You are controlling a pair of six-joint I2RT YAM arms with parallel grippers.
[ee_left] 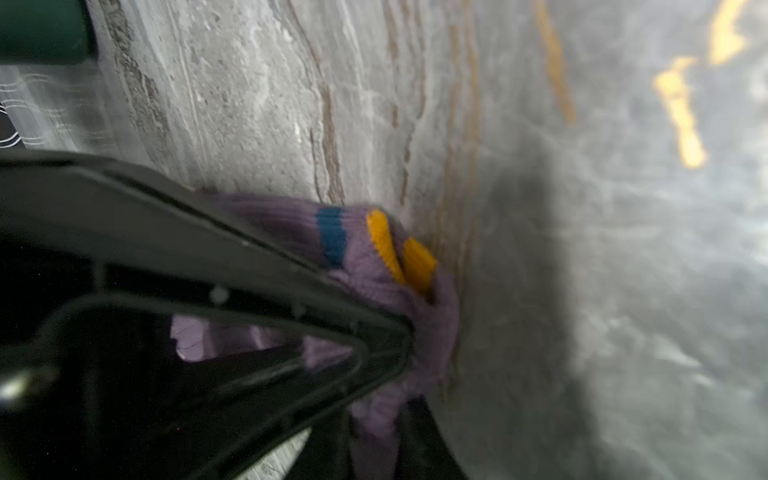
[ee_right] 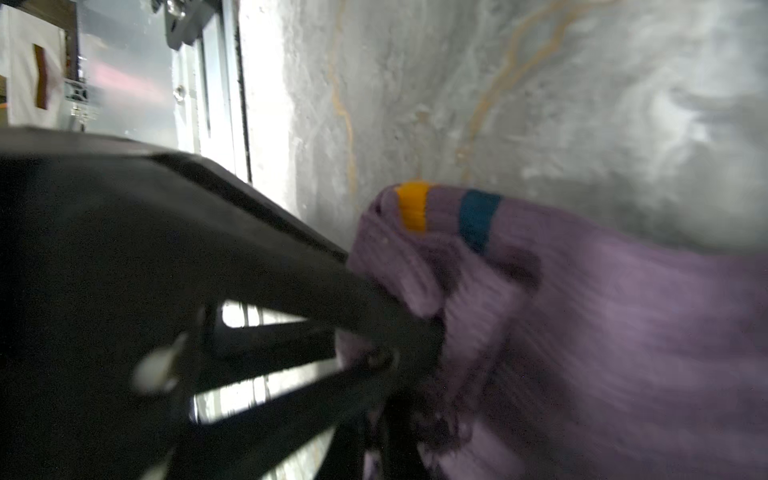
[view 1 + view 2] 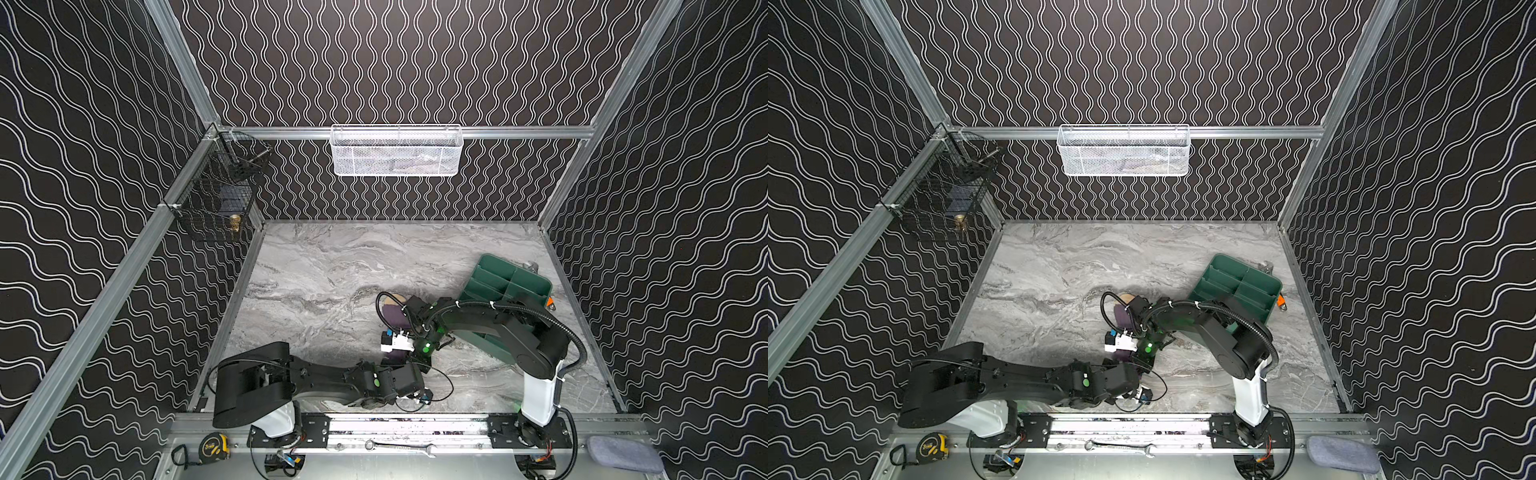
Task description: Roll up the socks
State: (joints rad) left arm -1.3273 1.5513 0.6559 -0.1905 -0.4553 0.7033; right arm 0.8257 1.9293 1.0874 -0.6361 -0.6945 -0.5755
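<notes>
Here, purple sock (image 3: 394, 316) near green divided tray (image 3: 498, 274)

My purple sock (image 2: 582, 311) is ribbed, with orange and blue stripes near its bunched cuff and a peach toe. It lies on the table (image 3: 332, 270), toe farthest from me, its cuff end pinched by my left tool (image 1: 409, 345) and right tool (image 2: 415, 332).

Left arm (image 3: 320, 374) stretched low toward the purple sock (image 2: 602, 332), left end effector (image 1: 409, 345) pinched on its striped end, right arm (image 3: 507, 328) bent over it, right end effector (image 2: 415, 345) clamped on the same end.
</notes>
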